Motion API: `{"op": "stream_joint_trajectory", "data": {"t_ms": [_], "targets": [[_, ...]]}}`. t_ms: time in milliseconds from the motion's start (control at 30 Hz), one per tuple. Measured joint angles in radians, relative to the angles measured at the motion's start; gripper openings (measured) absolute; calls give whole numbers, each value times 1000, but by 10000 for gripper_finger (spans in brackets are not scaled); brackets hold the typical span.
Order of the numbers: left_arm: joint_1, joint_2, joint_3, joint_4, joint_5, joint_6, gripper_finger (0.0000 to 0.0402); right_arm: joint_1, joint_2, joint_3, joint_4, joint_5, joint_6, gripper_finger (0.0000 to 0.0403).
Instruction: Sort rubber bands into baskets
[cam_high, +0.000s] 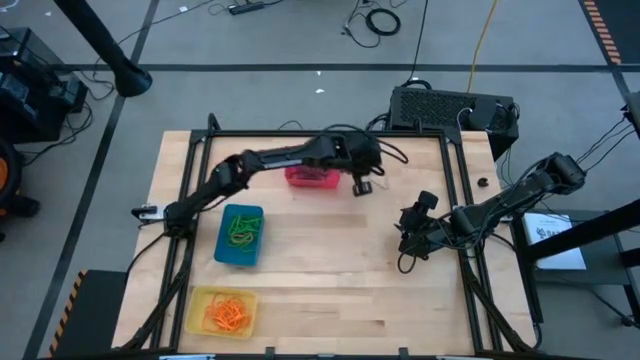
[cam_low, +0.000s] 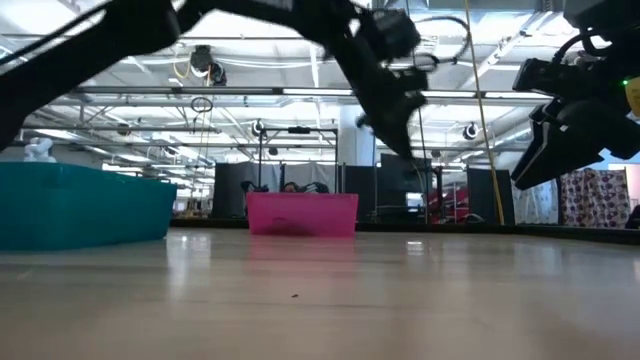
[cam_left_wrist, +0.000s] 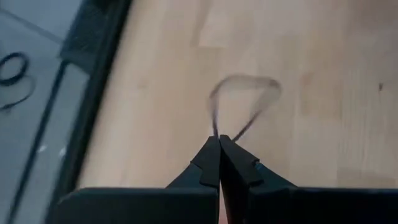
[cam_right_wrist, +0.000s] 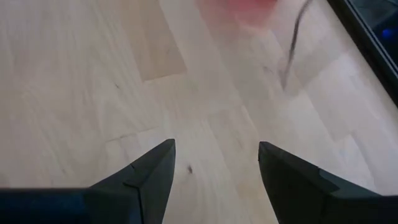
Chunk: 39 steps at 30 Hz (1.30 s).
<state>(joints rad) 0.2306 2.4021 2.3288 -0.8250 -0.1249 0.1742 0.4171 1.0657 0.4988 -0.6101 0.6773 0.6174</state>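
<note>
Two grippers | left gripper (cam_left_wrist: 219, 142) pinches a dark rubber band (cam_left_wrist: 244, 102) beside the red basket (cam_high: 312, 178) | right gripper (cam_right_wrist: 214, 155) gapes empty above the bench (cam_high: 330, 280)

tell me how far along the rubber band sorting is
Looks nearly done: green bands lie in the blue basket, orange bands in the yellow basket. In hand: the left pincer, shut, holds a dark rubber band beside the red basket. Left: dropping it in. The right pincer waits open.
</note>
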Motion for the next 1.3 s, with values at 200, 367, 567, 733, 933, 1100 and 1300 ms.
{"op": "stream_joint_trajectory", "data": {"t_ms": [200,367,567,733,933,1100,1300], "targets": [[3,-172,-1,-185,-174,16,1,3,0,0,9,5,-6,223],[34,-258,-1,-319,-217,-48,1,3,0,0,25,12,-20,223],[85,-285,-3,-472,-274,-115,0,4,0,0,64,6,-55,223],[115,-284,-102,-506,-164,-143,0,4,0,0,61,1,-53,223],[141,-284,-293,-421,-161,-143,0,4,0,0,62,1,-53,223],[156,-284,-438,-332,-148,-142,0,4,0,0,65,1,-53,223],[149,-284,-518,-301,-137,-55,27,4,0,0,66,1,-57,223]]}}
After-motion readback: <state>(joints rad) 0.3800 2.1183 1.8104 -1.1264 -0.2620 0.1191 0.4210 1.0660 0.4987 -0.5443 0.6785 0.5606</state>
